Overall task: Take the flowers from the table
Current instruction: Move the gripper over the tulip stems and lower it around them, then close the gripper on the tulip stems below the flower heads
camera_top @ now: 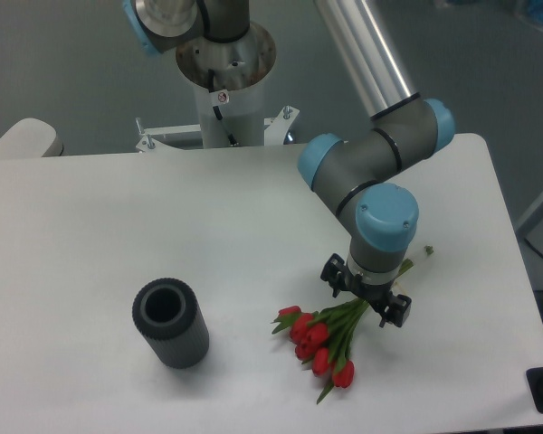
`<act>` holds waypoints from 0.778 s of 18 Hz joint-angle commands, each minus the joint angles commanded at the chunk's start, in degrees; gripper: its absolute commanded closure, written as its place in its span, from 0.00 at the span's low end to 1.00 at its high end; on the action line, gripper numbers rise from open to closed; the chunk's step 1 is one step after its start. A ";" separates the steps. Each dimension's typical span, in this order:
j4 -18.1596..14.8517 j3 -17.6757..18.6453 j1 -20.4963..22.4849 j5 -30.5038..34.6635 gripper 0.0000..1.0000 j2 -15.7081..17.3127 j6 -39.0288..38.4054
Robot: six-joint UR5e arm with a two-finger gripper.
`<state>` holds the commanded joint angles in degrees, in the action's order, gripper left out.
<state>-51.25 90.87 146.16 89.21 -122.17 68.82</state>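
While the bunch of red tulip buds with green stems [321,339] is lying flat on the matte white tabletop [118,226], lifting is not yet done. At the bunch's 1 o'clock, the black two-finger gripper [366,297] is hanging spread astride the stems. At 9 o'clock, a ribbed dark grey cylinder [170,323] is standing.
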 joint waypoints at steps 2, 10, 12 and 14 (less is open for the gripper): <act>0.80 1.06 -0.26 0.00 0.00 0.00 0.09; 2.20 1.94 -1.85 0.09 0.00 -0.79 0.17; 3.60 1.94 -1.85 0.09 0.00 -1.49 0.26; 4.57 1.94 -1.85 0.09 0.00 -1.67 0.61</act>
<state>-46.67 92.81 144.32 89.30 -123.84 69.43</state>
